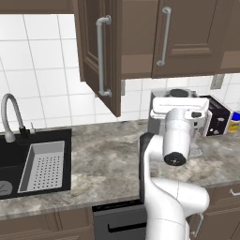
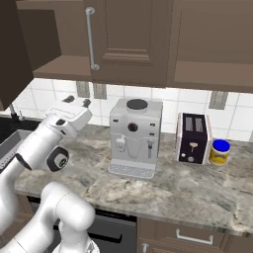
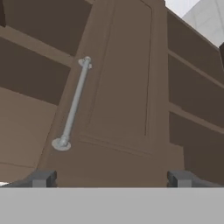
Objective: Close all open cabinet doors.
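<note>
One of the cabinet doors (image 1: 96, 47) stands swung out from the wall cabinet above the counter, its silver bar handle (image 1: 101, 56) facing the room; its edge is the dark slab (image 2: 9, 49) at the far left of the right base view. Beside it a second door (image 2: 131, 37) is shut flat, and its handle (image 3: 73, 105) runs diagonally across the hand view. Open shelf bays (image 3: 30, 74) show on both sides of that shut door. My gripper (image 2: 77, 101) points up at the cabinets from above the counter, apart from any door. Its fingertips (image 3: 41, 178) sit wide apart, open and empty.
A grey coffee machine (image 2: 133, 141) stands on the marble counter (image 2: 197, 188) just right of my hand. A black toaster (image 2: 192, 138) and a yellow jar with a blue lid (image 2: 219, 152) follow it. A black sink (image 1: 33, 164) with a curved tap (image 1: 9, 117) lies to the left.
</note>
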You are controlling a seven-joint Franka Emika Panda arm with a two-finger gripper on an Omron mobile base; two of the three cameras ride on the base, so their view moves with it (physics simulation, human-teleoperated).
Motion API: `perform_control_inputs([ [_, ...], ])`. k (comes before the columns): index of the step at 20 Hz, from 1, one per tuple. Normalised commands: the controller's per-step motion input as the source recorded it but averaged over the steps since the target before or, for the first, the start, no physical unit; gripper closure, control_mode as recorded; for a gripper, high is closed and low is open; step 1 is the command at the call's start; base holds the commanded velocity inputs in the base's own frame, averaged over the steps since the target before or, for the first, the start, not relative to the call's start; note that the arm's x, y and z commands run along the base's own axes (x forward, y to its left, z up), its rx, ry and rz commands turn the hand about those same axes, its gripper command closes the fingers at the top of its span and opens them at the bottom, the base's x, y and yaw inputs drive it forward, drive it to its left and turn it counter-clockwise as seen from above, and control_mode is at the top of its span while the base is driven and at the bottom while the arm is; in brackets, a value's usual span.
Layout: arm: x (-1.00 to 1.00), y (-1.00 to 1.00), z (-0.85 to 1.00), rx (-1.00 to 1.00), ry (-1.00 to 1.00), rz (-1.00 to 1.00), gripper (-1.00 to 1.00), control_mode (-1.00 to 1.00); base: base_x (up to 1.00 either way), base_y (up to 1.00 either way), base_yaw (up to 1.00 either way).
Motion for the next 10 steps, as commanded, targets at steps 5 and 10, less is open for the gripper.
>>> perform_control_inputs([
  [5, -0.38, 0.39, 0.04, 0.0, 0.05, 0.0, -1.0, -1.0, 0.0, 0.0, 0.0],
  [10, -0.41, 0.39, 0.15, 0.0, 0.06, -0.01, -1.0, -1.0, 0.0, 0.0, 0.0],
])
